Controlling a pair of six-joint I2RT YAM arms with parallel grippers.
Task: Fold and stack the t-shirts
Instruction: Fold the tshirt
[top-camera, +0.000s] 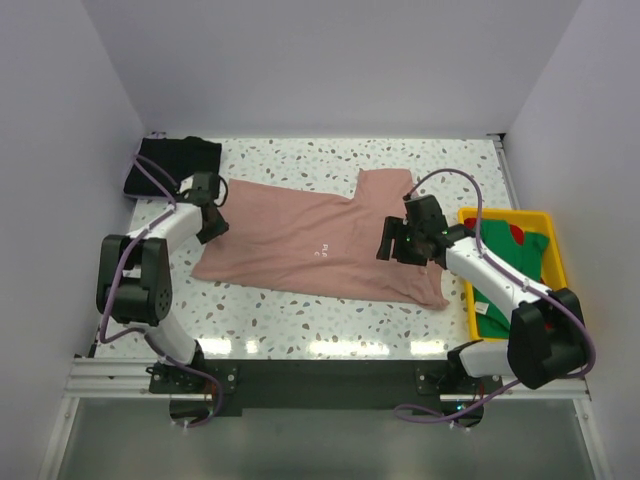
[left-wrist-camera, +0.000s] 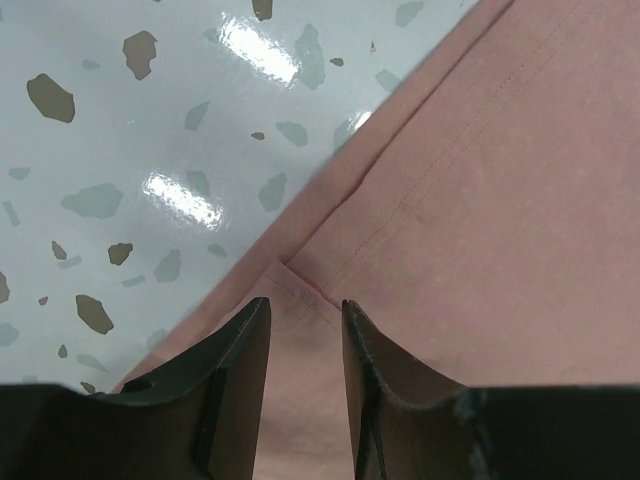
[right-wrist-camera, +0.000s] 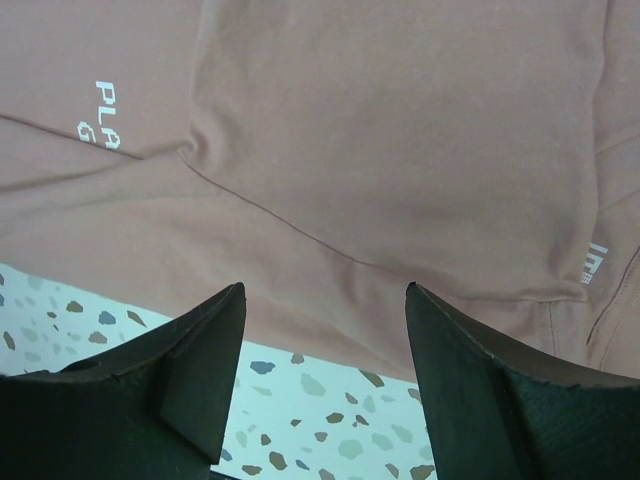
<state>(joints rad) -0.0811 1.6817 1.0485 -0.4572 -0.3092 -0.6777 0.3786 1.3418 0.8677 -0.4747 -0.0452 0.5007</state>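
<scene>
The dusty-pink t-shirt (top-camera: 310, 240) lies spread out in the middle of the table, with small white text (right-wrist-camera: 105, 110) on its chest. My left gripper (top-camera: 213, 222) sits low over the shirt's left edge, its jaws a narrow gap apart over a hem corner (left-wrist-camera: 300, 285) and holding nothing. My right gripper (top-camera: 392, 243) hovers over the shirt's right part, wide open and empty, with the shirt's edge (right-wrist-camera: 330, 270) between its fingers. A folded black t-shirt (top-camera: 175, 160) lies at the back left. Green (top-camera: 510, 265) and red (top-camera: 515, 232) shirts lie in the bin.
A yellow plastic bin (top-camera: 555, 250) stands at the table's right edge beside the right arm. The speckled white table (top-camera: 300, 320) is walled on the left, back and right. Bare tabletop shows left of the left gripper (left-wrist-camera: 120, 180).
</scene>
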